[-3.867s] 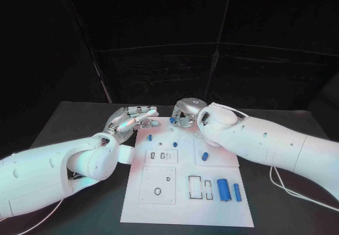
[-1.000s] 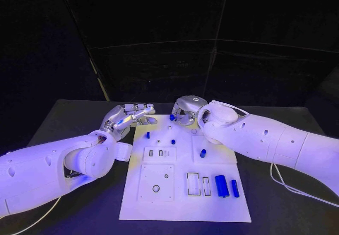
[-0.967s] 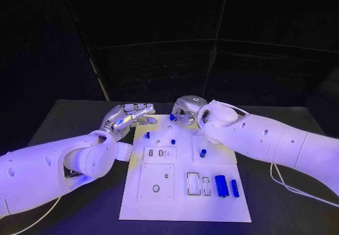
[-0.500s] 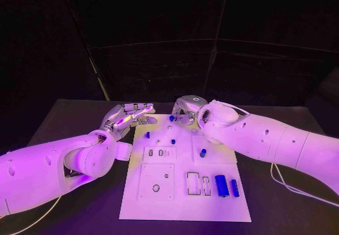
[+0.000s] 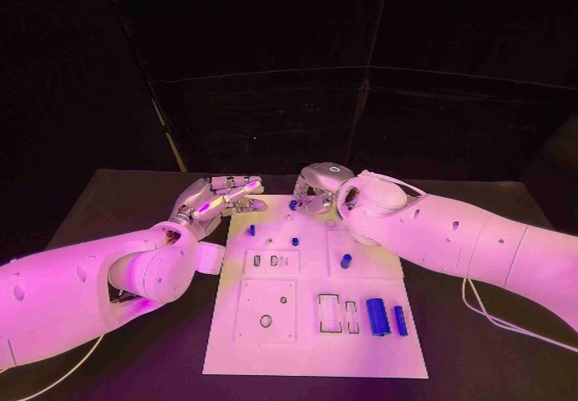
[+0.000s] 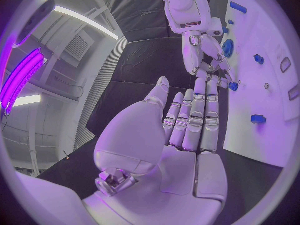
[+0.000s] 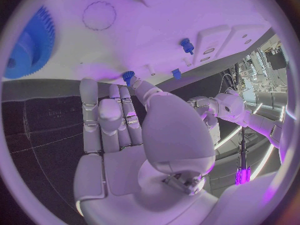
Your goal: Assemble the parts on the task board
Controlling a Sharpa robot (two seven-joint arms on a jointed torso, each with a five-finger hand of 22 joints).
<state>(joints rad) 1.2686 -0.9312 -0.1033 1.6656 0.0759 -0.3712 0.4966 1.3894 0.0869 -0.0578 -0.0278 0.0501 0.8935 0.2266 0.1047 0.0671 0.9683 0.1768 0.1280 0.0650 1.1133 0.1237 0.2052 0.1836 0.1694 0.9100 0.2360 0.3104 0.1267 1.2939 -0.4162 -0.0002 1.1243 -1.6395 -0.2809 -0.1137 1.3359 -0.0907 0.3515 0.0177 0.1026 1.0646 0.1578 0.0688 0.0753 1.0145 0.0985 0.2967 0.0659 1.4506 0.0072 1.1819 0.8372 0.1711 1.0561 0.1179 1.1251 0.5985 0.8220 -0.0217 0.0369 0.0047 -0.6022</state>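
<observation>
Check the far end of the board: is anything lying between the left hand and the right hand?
In the head view, a small grey part lies on the white task board between the left hand and the right hand, which touches a small blue part.

Small blue parts [image 5: 378, 317] lie scattered on the white task board [image 5: 362, 351].

We were in a robotics lab or test cell — not a home or shop. A black table [image 5: 482, 209] stood inside an enclosure of black curtain panels [image 5: 277, 109] hung on a dark frame. Past these, the wrist views showed an industrial ceiling with a long strip light [image 6: 84, 20], a glowing coloured light panel [image 6: 22, 72] and a stand [image 7: 242, 160] — studio-style recording gear.
</observation>
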